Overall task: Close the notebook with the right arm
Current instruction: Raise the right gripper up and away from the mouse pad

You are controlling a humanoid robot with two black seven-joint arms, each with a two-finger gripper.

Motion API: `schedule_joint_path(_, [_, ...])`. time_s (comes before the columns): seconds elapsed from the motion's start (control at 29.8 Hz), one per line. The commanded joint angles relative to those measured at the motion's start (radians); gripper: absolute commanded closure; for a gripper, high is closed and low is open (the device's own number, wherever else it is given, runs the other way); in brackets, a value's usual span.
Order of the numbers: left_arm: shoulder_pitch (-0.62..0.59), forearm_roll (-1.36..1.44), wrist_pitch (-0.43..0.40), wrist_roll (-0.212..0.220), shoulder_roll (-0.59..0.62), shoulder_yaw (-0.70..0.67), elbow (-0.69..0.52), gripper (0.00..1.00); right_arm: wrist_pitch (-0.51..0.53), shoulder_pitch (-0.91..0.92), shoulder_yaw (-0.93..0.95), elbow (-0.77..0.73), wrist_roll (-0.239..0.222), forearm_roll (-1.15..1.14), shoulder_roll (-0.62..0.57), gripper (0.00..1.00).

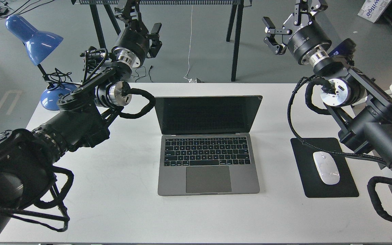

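Observation:
The notebook [208,160] lies open in the middle of the white table [121,190], its black screen [208,115] upright and facing me, with keyboard and trackpad showing. My right arm [369,119] comes in from the right. Its gripper [269,34] hangs open in the air beyond the table's far edge, up and to the right of the screen's top right corner, and holds nothing. My left gripper [156,39] is raised beyond the far edge, up and left of the screen. Its fingers stand apart and empty.
A white mouse [326,167] rests on a black mouse pad [332,190] right of the notebook, under my right arm. A blue desk lamp [34,39] stands at the table's far left corner. Black trestle legs [234,41] and a white cable [190,47] are behind the table.

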Motion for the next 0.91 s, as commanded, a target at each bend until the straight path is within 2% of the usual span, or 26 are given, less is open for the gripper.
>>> schedule_joint_path(0.0, [-0.002, 0.002, 0.012, 0.000, -0.003, 0.000, 0.000, 0.00, 0.000, -0.001, -0.001, 0.001, 0.003, 0.000, 0.000, 0.00])
schedule_joint_path(0.23, [-0.002, 0.000, 0.024, 0.000, -0.001, 0.000, 0.000, 0.00, -0.002, 0.000, -0.014, -0.005, 0.002, -0.011, -0.002, 0.00])
schedule_joint_path(0.34, [-0.002, 0.000, 0.023, 0.000, -0.001, 0.000, 0.000, 0.00, -0.012, 0.045, -0.078, -0.030, -0.004, -0.020, -0.002, 0.00])
schedule_joint_path(0.64, [-0.002, 0.000, 0.020, 0.000, -0.001, 0.000, 0.000, 0.00, -0.029, 0.278, -0.481, -0.238, -0.010, -0.028, 0.078, 0.00])
schedule_joint_path(0.87, [-0.002, 0.000, 0.020, 0.000, -0.001, 0.000, 0.000, 0.00, -0.032, 0.356, -0.803, -0.407, -0.010, -0.031, 0.233, 0.00])
